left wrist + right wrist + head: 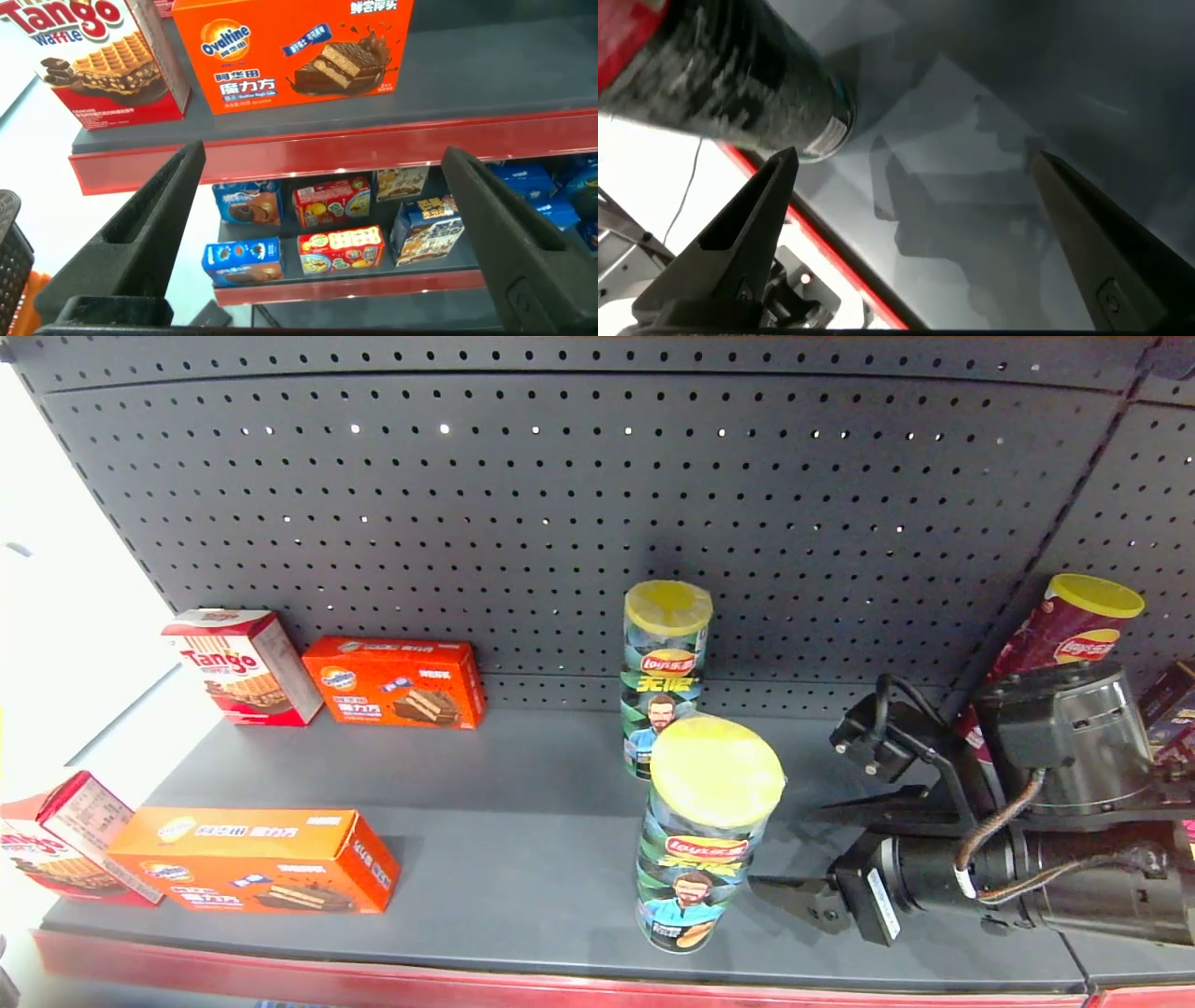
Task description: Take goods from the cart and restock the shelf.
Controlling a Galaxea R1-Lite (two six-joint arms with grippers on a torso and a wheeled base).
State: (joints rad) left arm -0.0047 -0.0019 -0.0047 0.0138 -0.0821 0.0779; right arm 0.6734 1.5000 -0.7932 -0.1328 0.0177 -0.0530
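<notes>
Two tall chip cans with yellow lids stand on the dark grey shelf (523, 859). The front can (708, 840) is near the shelf's edge and the back can (665, 672) is by the pegboard. My right gripper (826, 849) lies low over the shelf just right of the front can, open and holding nothing. In the right wrist view the front can (738, 84) lies outside the right gripper's (910, 159) spread fingers. My left gripper (324, 154) is open and empty in front of the shelf's red edge (327, 140), facing an orange wafer box (290, 51).
An orange box (257, 859) and a red-white waffle box (65, 840) sit front left; another pair (243, 663), (397, 681) stands at the back left. A maroon can (1064, 625) leans at the far right. Lower shelves hold small snack boxes (336, 224). The pegboard wall (560, 504) closes the back.
</notes>
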